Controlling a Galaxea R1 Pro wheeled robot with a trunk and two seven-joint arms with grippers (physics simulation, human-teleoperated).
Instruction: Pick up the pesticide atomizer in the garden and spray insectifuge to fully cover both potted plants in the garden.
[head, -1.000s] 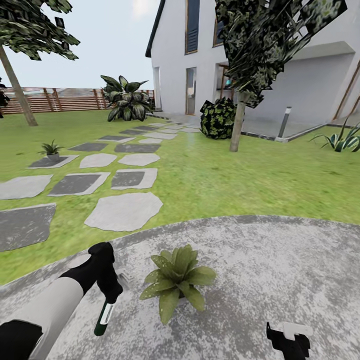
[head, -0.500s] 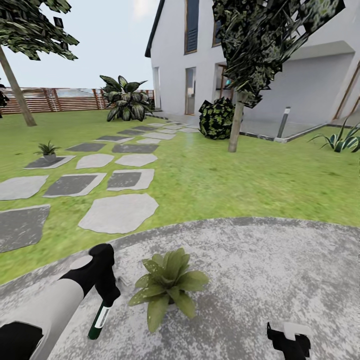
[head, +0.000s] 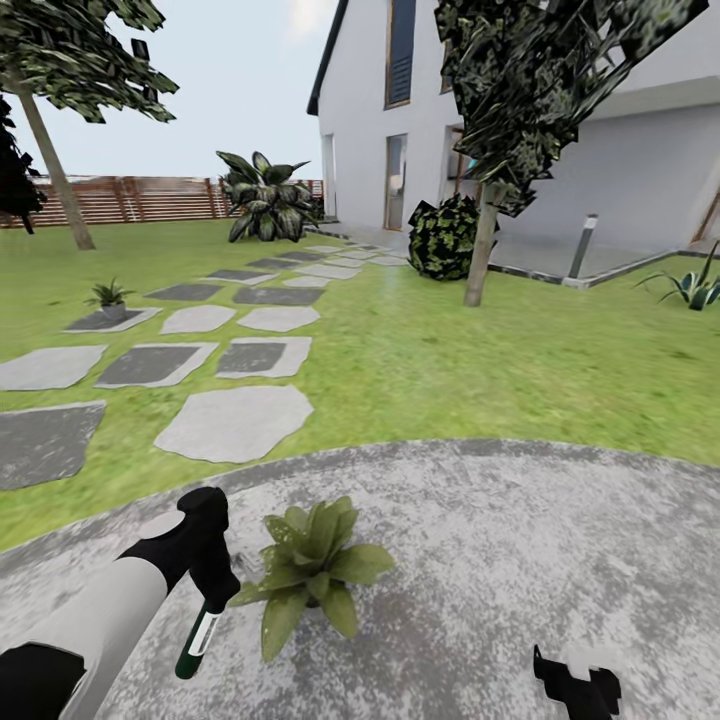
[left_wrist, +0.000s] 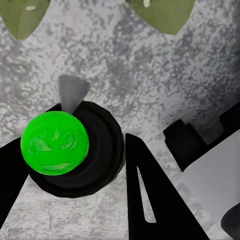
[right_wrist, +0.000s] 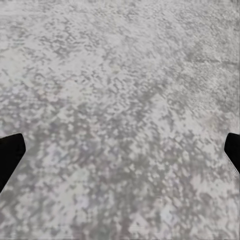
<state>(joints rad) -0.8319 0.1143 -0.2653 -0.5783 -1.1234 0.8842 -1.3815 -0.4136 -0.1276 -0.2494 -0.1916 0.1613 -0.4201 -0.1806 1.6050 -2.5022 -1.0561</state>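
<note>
Head view: my left gripper (head: 212, 598) has its fingers clamped on the pesticide atomizer (head: 197, 638), hanging nozzle-up at 7 o'clock over the patio (head: 520, 560). Potted plant (head: 305, 576) just beside it at 3 o'clock, nothing between. Second potted plant (head: 108, 297) far off at 11 o'clock by the stepping stones (head: 235, 422). Tree (head: 482, 250), bush (head: 443, 238), house (head: 640, 170) at 1 o'clock. Right gripper (right_wrist: 120, 155) fingers spread apart over bare paving.
</note>
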